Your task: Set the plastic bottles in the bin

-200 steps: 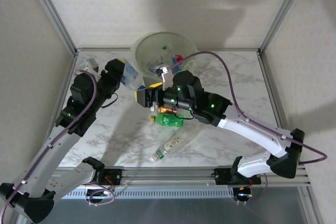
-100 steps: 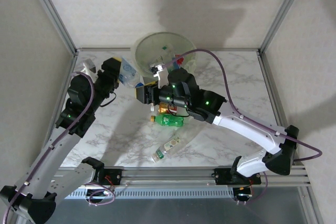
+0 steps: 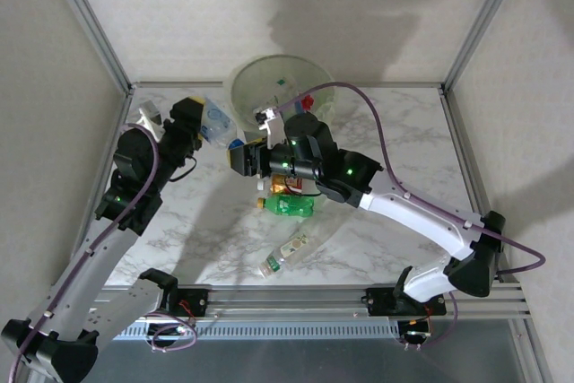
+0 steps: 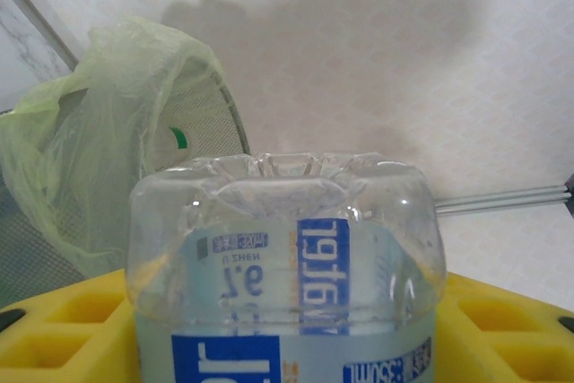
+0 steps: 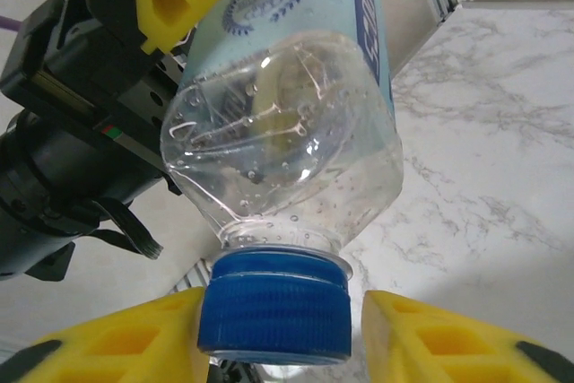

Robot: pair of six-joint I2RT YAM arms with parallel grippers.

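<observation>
1. White walls and aluminium posts framed a grey-veined marble counter [image 3: 395, 141]. A round grey mesh bin [image 3: 240, 87] with a thin pale-green liner stood at its far edge, with several bottles lying inside.
2. The left hand [image 4: 285, 320] was clamped on the body of a clear plastic bottle with a blue-and-white label [image 4: 285, 213]. It held the bottle in the air just beside the bin, ribbed base pointing away from the wrist.
3. The right hand [image 5: 280, 334] met the same bottle at its other end, with yellow fingers [image 5: 117, 347] on either side of the blue cap [image 5: 273, 298]. One finger touched the cap and the other showed a sliver of gap (so I could not tell whether it gripped).
4. Below the right arm, a green plastic bottle [image 3: 289, 207] lay on its side on the counter.
5. A small bottle with a brown-orange label [image 3: 285, 187] lay just beyond it, partly hidden.
6. A clear bottle with a pale label [image 3: 285, 255] lay nearer the arm bases, well apart from the bin.
</observation>
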